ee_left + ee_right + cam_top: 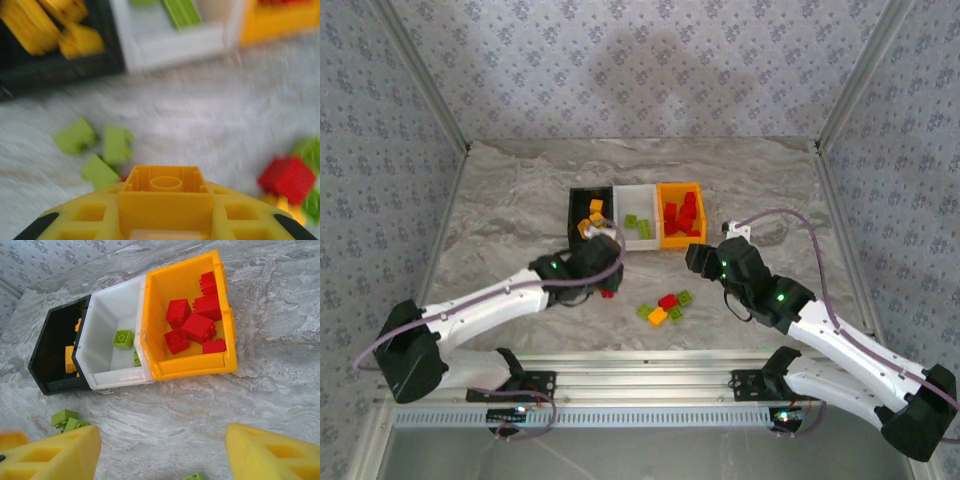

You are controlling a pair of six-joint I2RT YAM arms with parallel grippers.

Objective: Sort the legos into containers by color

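Loose legos (665, 306) in red, lime green and orange-yellow lie clustered on the marbled table (500, 200) between the two arms, nearer the bases than the bins. Just beyond them and to the left, the left gripper (602, 245) is clamped on an orange-yellow brick (165, 192). In the blurred left wrist view the brick sits squarely between the yellow fingers (220, 192), and its longer side appears to run across the jaws. The right gripper (162, 455) hangs with its fingers well apart and nothing between them, near the front corner of the orange bin (195, 369).

Farther back, the three containers stand touching in a row. The black bin (50, 345) holds yellow pieces (69, 360), the white bin (100, 340) holds green pieces (123, 338), and the orange bin holds red pieces (192, 322). Judged by colour, the gripped brick belongs in the black bin. That bin lies ahead and to the left in the left wrist view, and just past the left gripper from above. The left arm is plainly nearer to it than the right arm.
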